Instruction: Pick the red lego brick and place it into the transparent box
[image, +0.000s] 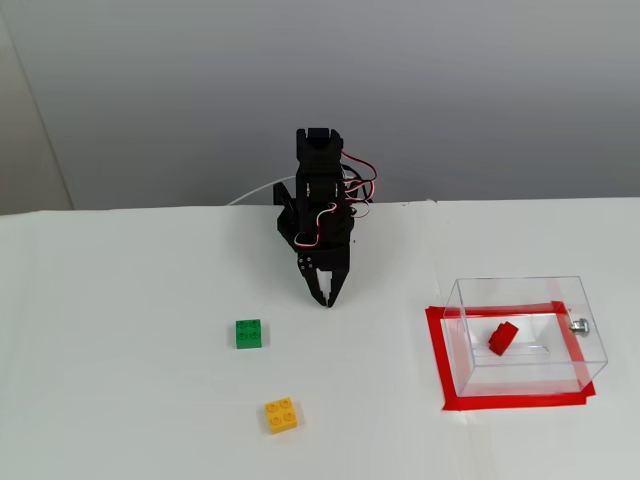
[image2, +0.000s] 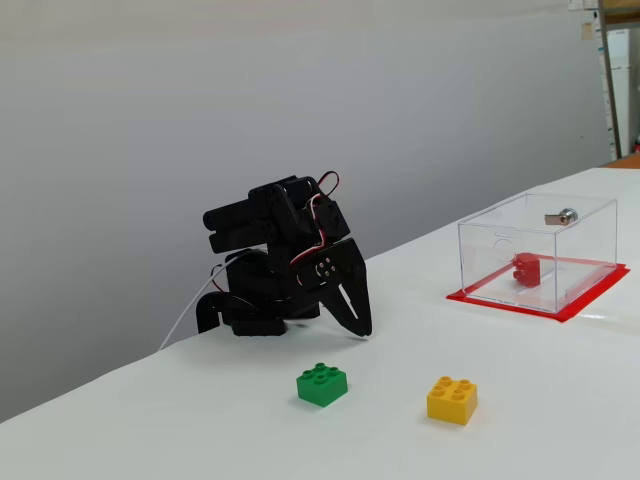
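Red brick (image: 503, 338) lies tilted inside the box (image: 470, 300), at your 3 o'clock.
Your gripper (image: 328, 299) points down at the table (image: 120, 330), fingers clenched on nothing; green brick (image: 248, 333) and yellow brick (image: 281, 415) sit near 7 o'clock.

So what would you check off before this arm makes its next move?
1. Red lego brick inside the transparent box: ok, it lies tilted on the floor.
2. Gripper empty, jaws nearly closed: ok.
3. Arm clear of the box: ok, folded back, well apart.
4. Green brick and yellow brick untouched on the table: ok.
5. Box within the red tape rectangle: ok.
6. Box lid present: cannot tell.
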